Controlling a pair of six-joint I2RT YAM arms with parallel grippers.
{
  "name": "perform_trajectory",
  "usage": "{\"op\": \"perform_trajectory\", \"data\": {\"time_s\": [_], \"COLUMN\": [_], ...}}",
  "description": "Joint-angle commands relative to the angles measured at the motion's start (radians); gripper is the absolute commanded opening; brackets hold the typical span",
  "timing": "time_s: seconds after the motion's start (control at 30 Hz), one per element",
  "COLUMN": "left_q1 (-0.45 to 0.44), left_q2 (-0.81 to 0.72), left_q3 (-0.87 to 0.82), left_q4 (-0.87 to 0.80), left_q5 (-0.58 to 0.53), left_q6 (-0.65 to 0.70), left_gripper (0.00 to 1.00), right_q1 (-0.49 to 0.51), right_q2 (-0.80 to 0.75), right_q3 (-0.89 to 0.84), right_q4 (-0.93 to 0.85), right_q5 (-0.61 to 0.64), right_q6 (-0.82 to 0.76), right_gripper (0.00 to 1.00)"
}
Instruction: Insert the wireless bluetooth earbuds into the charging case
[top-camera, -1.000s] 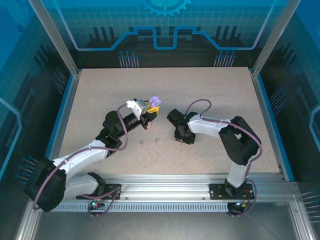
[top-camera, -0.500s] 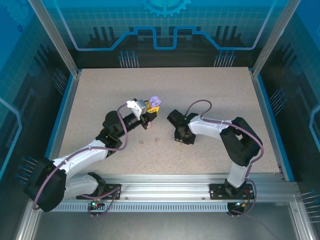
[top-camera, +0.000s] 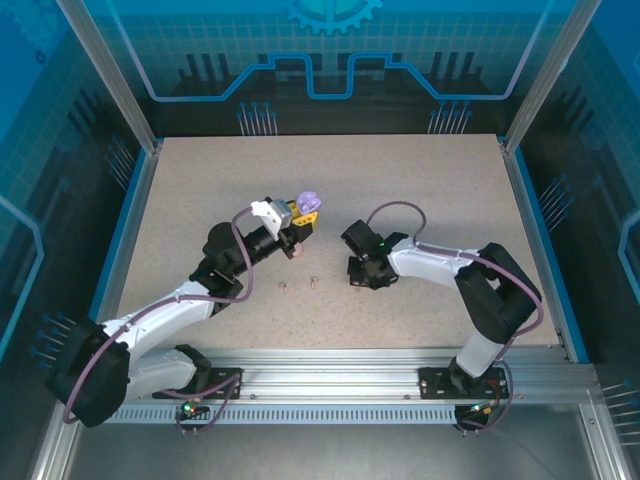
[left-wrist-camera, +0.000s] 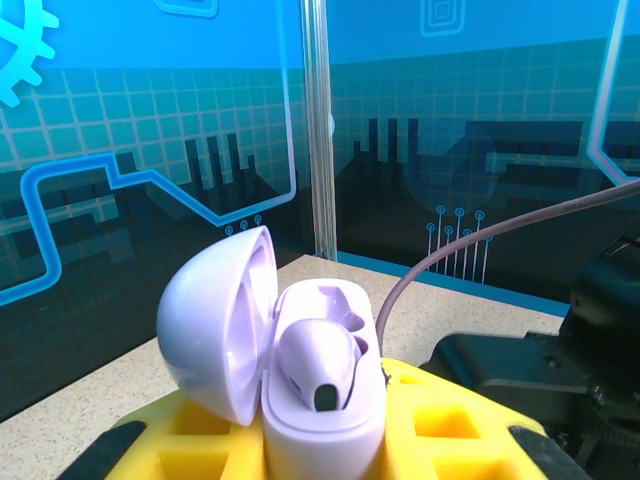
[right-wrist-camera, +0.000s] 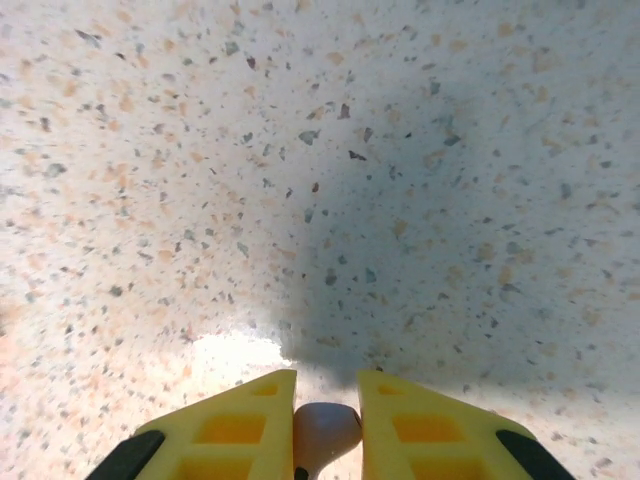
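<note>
Pale pink earbud (right-wrist-camera: 326, 428) is pinched now in the right gripper (right-wrist-camera: 327, 385), whose yellow fingers (right-wrist-camera: 235, 430) have just narrowed onto it at the table (right-wrist-camera: 300, 150), so the pick looks made. The left gripper (top-camera: 303, 219) clamps the open purple case (left-wrist-camera: 325, 440) aloft.

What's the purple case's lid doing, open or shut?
Open: the lid stands swung back from the purple case, exposing a purple earbud seated inside.

Table (top-camera: 430, 180): speckled beige top, blue trim along the sides.
Walls (top-camera: 330, 50): translucent blue panels printed with circuit lines and a gear, on three sides.
Posts (top-camera: 105, 70): aluminium, slanting up from the rear corners.
Rail (top-camera: 330, 375): slotted aluminium, along the near edge.
</note>
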Motion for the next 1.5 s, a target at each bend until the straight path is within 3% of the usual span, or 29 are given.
{"op": "perform_trajectory", "data": {"time_s": [0.0,0.2,0.47,0.87,1.47], "left_q1": [-0.005,-0.004,-0.005,-0.011,-0.025], "left_q2": [-0.028,-0.039,-0.042,-0.002,0.056], "left_q3": [0.002,0.005,0.004,0.022,0.086], "left_q4": [0.016,0.007,-0.016,-0.065,-0.11], "left_q5": [-0.019,-0.013,0.013,0.056,0.096], "left_q6": [0.007,0.005,-0.008,-0.029,-0.031], "left_gripper": [0.0,0.0,0.0,0.0,0.0], "right_q1": [-0.036,-0.094,-0.154,-0.115,0.044], "right_q2": [-0.091,-0.247,-0.393,-0.336,-0.271], "right_q3": [-0.022,-0.009,0.207,0.54,0.577], "right_q4": [0.039,-0.013,-0.117,-0.146,-0.099], "right_q5": [-0.035,-0.046,-0.073,-0.164,-0.092], "right_q6": [-0.049,-0.099,-0.204,-0.333,-0.435], "right_gripper": [0.2,0.21,0.21,0.21,0.22]}}
